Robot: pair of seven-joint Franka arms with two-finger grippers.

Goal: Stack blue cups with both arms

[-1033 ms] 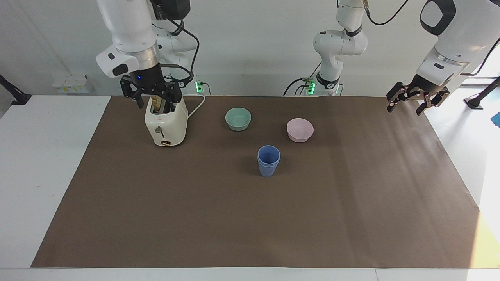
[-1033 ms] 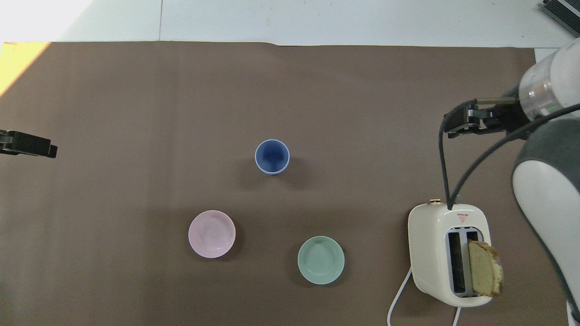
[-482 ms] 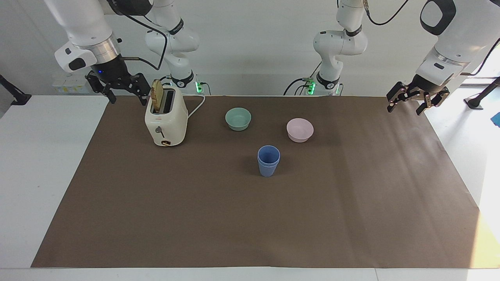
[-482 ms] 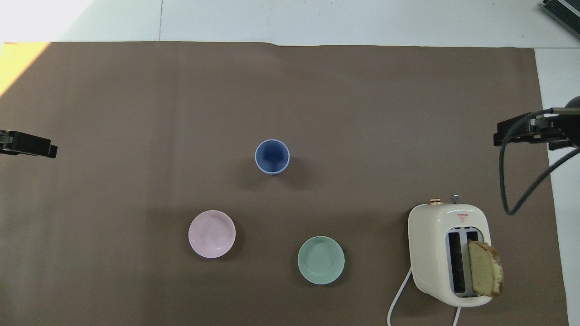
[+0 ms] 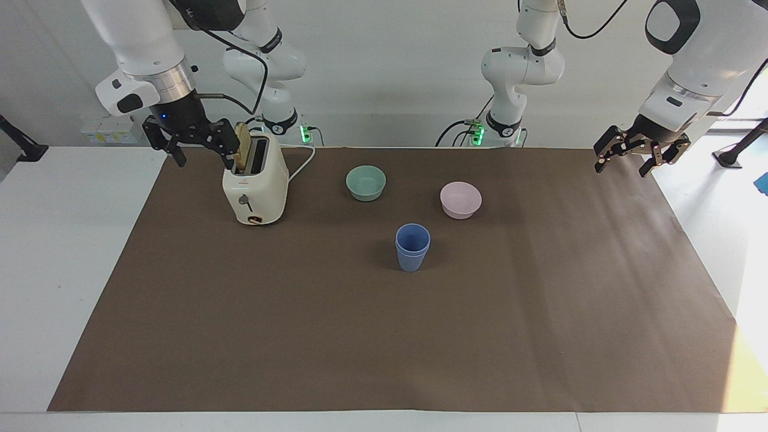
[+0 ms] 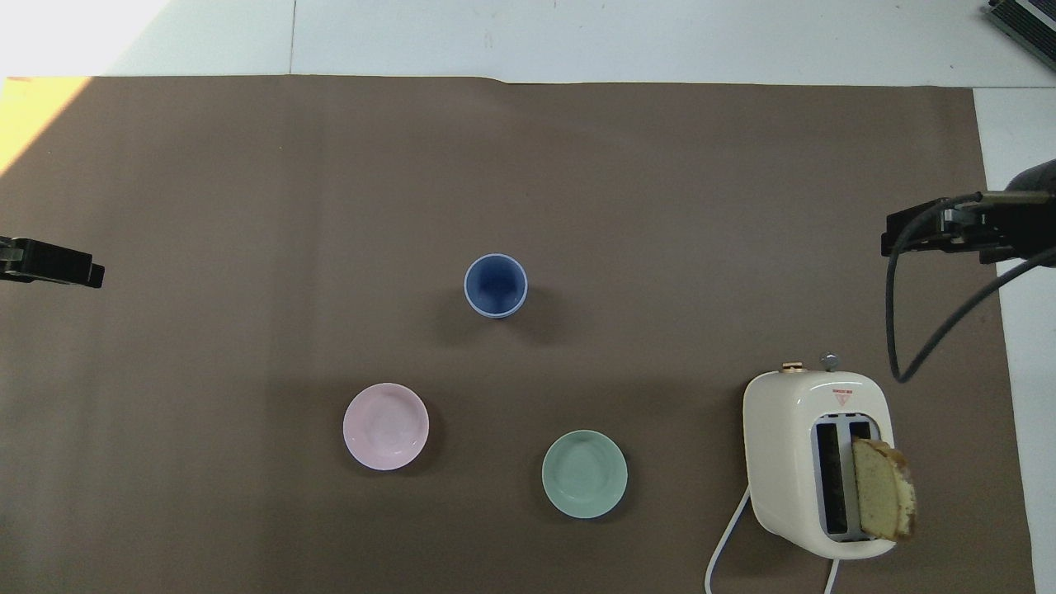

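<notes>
Two blue cups (image 5: 412,246) stand nested one inside the other in the middle of the brown mat (image 5: 384,336), their opening facing up (image 6: 495,285). Neither gripper touches them. My right gripper (image 5: 203,157) hangs open and empty over the mat's edge at the right arm's end, close beside the toaster's top; the overhead view shows this right gripper (image 6: 932,235) too. My left gripper (image 5: 624,167) hangs open and empty over the mat's corner at the left arm's end, seen from above as the left gripper's tip (image 6: 58,268).
A cream toaster (image 5: 255,189) with a slice of bread (image 6: 881,499) standing in one slot sits near the right arm. A teal-green bowl (image 5: 366,182) and a pink bowl (image 5: 460,200) lie nearer to the robots than the cups. Two smaller white arms stand at the back.
My right gripper left its place over the toaster, swung out toward the right arm's end of the table, then came back a little toward the toaster. The left arm and the cups have not moved.
</notes>
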